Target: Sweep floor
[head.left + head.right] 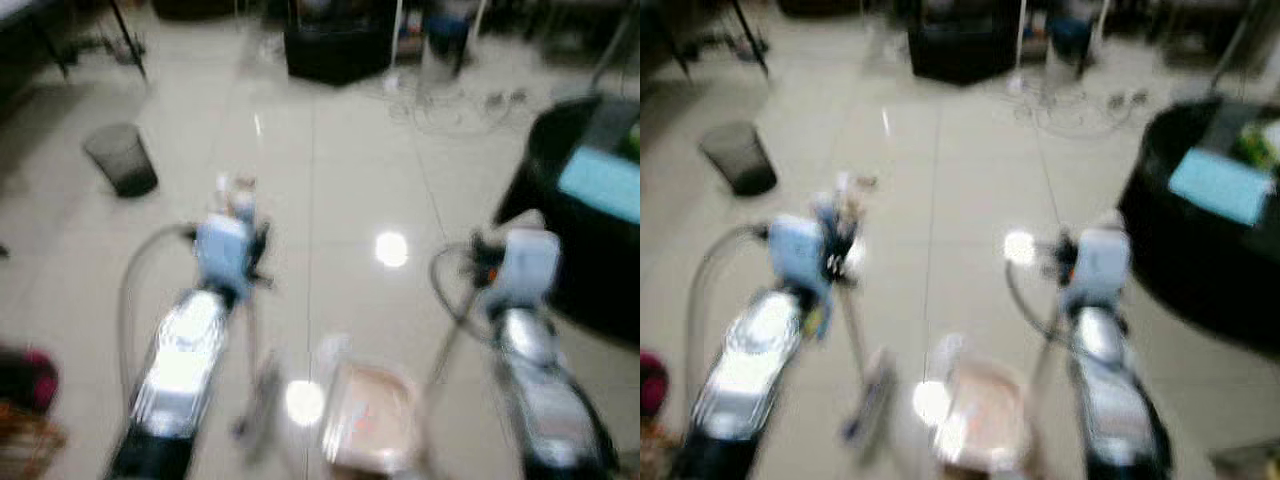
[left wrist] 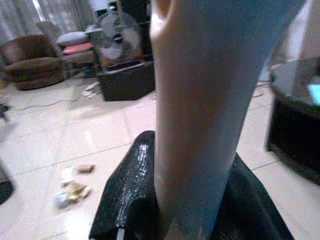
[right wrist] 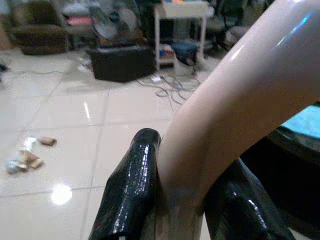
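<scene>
At lower centre of the head view, the left gripper (image 2: 200,200) clamps the broom (image 1: 262,395) and the right gripper (image 3: 180,200) the dustpan (image 1: 368,415), carrying them; next, advance to the litter (image 1: 237,188) at centre.

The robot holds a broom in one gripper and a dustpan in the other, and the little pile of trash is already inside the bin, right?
Not quite. The trash is not in the bin; it lies on the floor tiles, apart from it, as the left eye view shows. The rest holds: the left gripper is shut on the broom handle, the right gripper on the dustpan handle.
</scene>
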`<state>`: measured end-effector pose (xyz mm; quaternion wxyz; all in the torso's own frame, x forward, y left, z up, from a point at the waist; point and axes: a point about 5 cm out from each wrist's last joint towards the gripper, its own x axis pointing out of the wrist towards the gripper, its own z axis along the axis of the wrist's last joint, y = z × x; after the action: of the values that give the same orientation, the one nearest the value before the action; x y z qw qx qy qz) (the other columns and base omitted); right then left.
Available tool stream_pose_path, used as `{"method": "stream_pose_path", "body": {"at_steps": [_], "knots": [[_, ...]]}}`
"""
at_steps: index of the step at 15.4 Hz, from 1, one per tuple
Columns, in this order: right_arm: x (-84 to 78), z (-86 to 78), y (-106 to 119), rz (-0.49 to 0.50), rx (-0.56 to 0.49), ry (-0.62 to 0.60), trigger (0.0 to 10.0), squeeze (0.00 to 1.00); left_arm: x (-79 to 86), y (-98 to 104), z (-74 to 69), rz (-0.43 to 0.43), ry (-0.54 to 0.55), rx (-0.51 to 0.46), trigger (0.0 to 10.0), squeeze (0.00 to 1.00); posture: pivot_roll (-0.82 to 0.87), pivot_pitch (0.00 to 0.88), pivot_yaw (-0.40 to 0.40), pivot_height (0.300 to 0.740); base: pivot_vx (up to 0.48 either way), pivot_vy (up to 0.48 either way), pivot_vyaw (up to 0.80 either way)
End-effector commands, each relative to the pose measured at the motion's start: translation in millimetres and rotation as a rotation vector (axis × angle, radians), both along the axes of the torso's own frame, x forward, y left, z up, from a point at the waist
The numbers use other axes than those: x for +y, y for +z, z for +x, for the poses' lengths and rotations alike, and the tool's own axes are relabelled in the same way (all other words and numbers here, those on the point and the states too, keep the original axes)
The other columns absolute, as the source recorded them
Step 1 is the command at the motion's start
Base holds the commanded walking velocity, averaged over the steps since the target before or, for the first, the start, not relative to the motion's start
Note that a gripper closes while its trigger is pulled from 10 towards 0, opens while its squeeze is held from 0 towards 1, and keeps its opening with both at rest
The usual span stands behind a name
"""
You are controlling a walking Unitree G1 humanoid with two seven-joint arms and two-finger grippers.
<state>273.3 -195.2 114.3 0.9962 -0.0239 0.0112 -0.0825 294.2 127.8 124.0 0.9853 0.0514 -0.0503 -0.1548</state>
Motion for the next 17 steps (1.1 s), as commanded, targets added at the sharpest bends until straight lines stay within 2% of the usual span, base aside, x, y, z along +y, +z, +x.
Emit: {"method": "stream_pose_path", "body": {"at_steps": [1,11,13,15,17], "knots": [[4.5,3.3,13,-0.022,-0.062,0.016,10.0,0.0,5.5,11,2.1,-0.007,0.014,-0.051,10.0,0.0,-0.02,0.044,0.049,0.74,0.465,0.0,0.0],[1.7,6.6,2,-0.054,-0.052,-0.009,10.0,0.0,4.4,5,4.1,-0.006,-0.002,-0.029,10.0,0.0,-0.01,0.074,0.064,0.74,0.468,0.0,0.0],[-1.9,7.8,0,-0.073,-0.057,-0.03,10.0,0.0,3.9,2,5.0,-0.025,-0.008,-0.009,10.0,0.0,0.0,0.089,0.07,0.74,0.0,0.0,0.0],[-3.4,8.3,0,-0.091,-0.07,-0.033,10.0,0.0,5.0,-2,6.1,-0.001,0.007,0.002,10.0,0.0,0.01,0.104,0.073,0.74,0.0,0.0,0.0],[-6.0,9.2,0,-0.16,-0.072,-0.027,10.0,0.0,11.7,-6,8.8,0.02,0.082,-0.015,10.0,0.0,0.01,0.144,0.075,0.74,0.0,0.0,0.0]]}}
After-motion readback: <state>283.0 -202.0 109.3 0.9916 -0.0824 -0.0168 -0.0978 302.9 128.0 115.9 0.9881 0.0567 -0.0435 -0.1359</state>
